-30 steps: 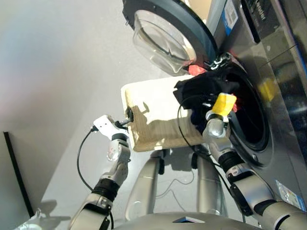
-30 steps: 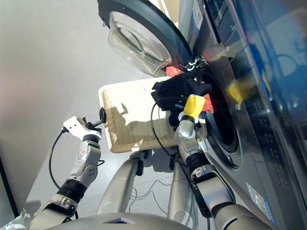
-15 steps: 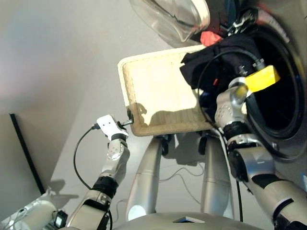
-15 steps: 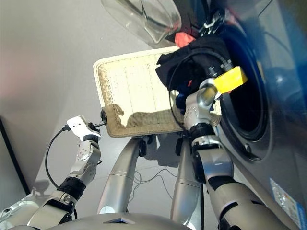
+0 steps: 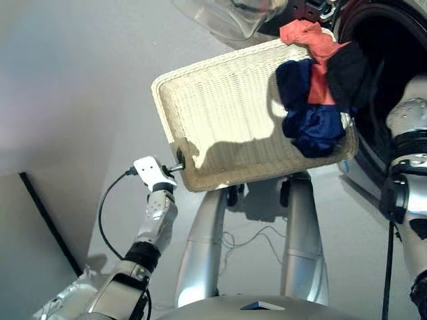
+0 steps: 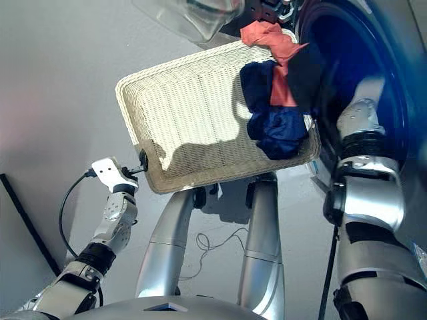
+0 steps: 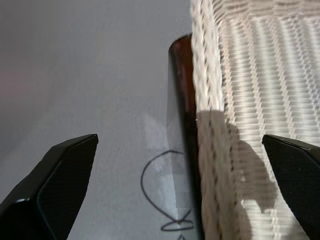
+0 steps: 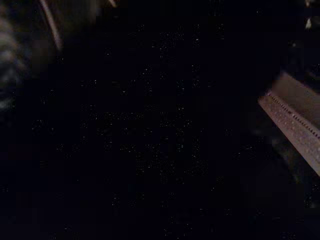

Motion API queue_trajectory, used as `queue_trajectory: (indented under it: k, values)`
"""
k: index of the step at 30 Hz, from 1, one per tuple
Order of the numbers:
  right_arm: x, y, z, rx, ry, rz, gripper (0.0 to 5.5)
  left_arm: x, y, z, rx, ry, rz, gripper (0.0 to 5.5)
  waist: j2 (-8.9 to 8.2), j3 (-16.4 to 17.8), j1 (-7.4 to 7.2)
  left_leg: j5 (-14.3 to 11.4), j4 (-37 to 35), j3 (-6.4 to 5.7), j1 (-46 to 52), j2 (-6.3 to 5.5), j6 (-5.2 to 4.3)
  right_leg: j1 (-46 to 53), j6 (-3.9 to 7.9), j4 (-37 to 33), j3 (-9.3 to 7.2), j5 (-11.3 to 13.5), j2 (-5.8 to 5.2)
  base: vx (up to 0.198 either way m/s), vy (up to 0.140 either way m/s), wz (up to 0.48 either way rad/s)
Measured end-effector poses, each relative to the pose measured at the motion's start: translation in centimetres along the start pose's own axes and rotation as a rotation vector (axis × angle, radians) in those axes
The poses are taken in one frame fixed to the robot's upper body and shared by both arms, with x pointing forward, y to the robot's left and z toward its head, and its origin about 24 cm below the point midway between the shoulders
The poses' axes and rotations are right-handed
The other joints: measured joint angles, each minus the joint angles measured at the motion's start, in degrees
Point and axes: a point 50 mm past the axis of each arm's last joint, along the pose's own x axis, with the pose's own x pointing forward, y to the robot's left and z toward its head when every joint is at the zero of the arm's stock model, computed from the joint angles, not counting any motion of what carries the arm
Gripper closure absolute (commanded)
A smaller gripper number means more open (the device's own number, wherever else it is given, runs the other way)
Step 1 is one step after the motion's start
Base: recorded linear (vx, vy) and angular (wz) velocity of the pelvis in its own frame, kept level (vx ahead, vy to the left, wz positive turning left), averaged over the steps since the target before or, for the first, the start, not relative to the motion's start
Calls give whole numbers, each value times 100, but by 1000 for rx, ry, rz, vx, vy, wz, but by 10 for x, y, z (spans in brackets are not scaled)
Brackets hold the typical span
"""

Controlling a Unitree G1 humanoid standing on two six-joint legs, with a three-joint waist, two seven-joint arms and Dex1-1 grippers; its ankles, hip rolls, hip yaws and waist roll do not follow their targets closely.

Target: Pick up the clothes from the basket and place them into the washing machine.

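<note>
The cream wicker basket point(image 5: 220, 107) sits in front of the washing machine point(image 5: 400, 40), whose dark porthole is open. At the basket's end nearest the machine lie the clothes: a coral-red garment point(image 5: 312, 41), a navy blue one point(image 5: 310, 127) and a black one point(image 5: 347, 70) draped over the rim towards the porthole. My left gripper point(image 5: 179, 161) is open at the basket's near corner, its fingers point(image 7: 65, 185) either side of the rim point(image 7: 207, 100) without touching it. My right forearm point(image 5: 410, 123) reaches into the porthole. Its gripper is hidden in the dark drum.
The machine's round glass door point(image 5: 233, 17) hangs open above the basket's far edge. A dark brown edge point(image 7: 181, 100) shows under the basket's rim. A black cable point(image 5: 250, 240) lies on the grey floor. A pale ribbed strip point(image 8: 295, 130) shows inside the drum.
The camera has tilted down. My right arm has gone from the black garment at the porthole into the drum, uncovering the navy and coral garments. The left gripper stays at the basket's corner.
</note>
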Motion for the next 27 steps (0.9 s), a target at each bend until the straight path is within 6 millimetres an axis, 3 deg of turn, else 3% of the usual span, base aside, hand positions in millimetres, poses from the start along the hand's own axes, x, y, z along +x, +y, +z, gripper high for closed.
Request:
queue_trajectory:
  k: [3,7,10,17,20,24,27]
  values:
    - [-11,-8,-24,-66,79,35,0,1,3,-4,12,19,16,0,-2,1,-93,-2,-112,-11,179,-5,0,175,0,-66,-14,-8,-11,0,0,0]
    - [-29,-27,-65,-281,258,159,0,-2,8,-9,14,37,11,0,-29,-16,-215,27,-374,-47,500,-11,7,500,-7,-296,-60,-34,-48,0,0,0]
    - [-44,-30,-84,-365,359,309,0,-2,8,-9,15,39,-3,0,-100,-66,-255,100,-533,-81,542,-2,-67,530,-32,-404,-106,10,-57,0,0,0]
    - [-109,-62,-129,-555,590,627,0,-1,10,-12,4,65,-9,0,-182,-106,-260,244,-935,-382,884,10,-252,934,-221,-682,-439,23,-61,0,0,0]
    - [-143,-83,-145,-643,684,758,0,-3,14,-18,4,92,3,0,-323,-178,-253,352,-1241,-419,1098,-25,-297,1085,-236,-805,-483,-4,-114,9,-17,43]
    - [-175,-111,-156,-788,767,936,0,-4,13,-21,3,101,-18,0,-406,-207,-250,509,-1584,-598,1291,-54,-381,1313,-272,-1027,-696,0,-153,19,-19,214]
    - [-193,-120,-160,-885,791,1083,0,-4,15,-24,10,115,-16,0,-424,-204,-244,574,-1717,-720,1380,-56,-427,1429,-358,-1116,-812,22,-166,4,-7,63]
